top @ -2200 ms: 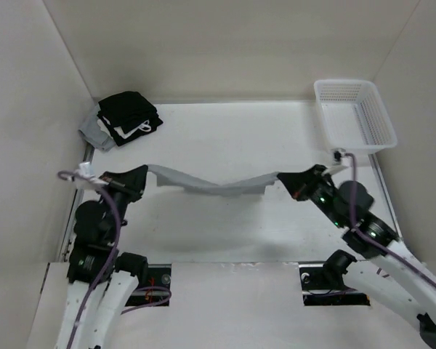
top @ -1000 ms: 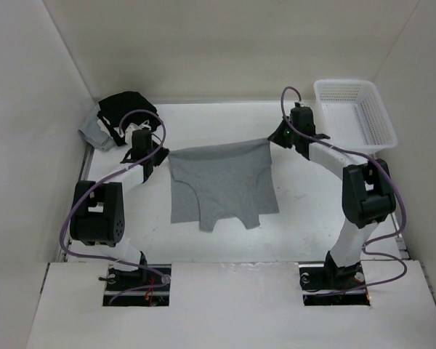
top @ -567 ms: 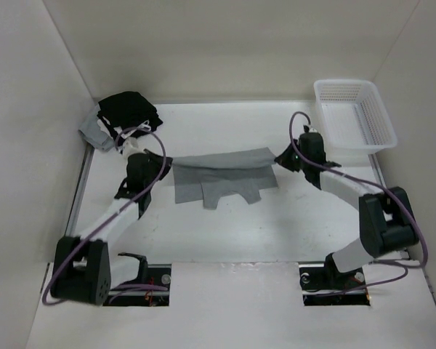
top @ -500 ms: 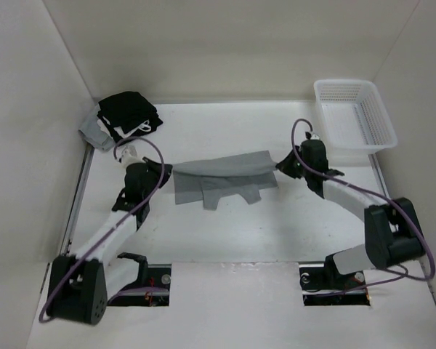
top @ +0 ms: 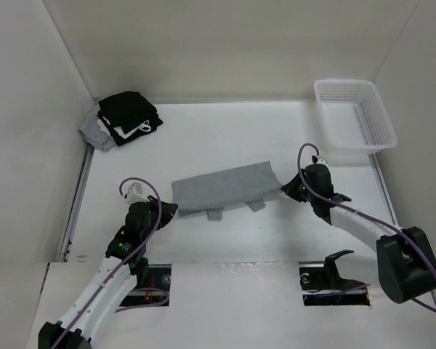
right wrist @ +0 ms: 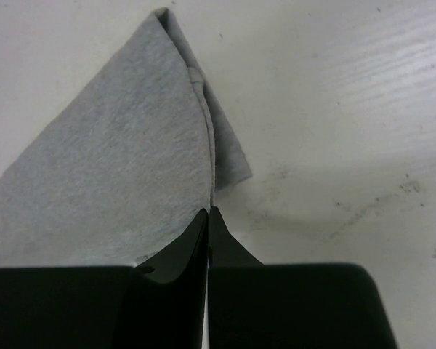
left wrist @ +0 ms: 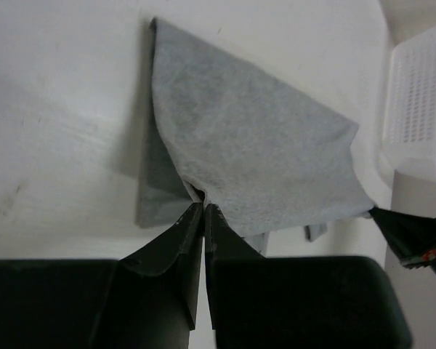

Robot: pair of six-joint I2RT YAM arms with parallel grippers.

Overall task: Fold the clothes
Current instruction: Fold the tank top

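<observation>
L pincer point(left wrist: 202, 206) & R pincer point(right wrist: 207, 211) each pinch a corner of clothes point(top: 225, 185).
Lay both corners level on desk point(top: 225, 134), let go together.

I see a white table point(top: 225, 138). The clothes point(top: 225, 187), one mid-grey knit garment, lie doubled over near its middle, two short tabs along the near edge. Black garments point(top: 129, 116) stacked on a pale grey garment point(top: 93, 132) fill the far left corner; a white mesh basket point(top: 356, 113) sits far right.

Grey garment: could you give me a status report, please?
Both shut: left gripper, right gripper, each on grey garment. Garment doubled over on table. Nothing blocking.
</observation>
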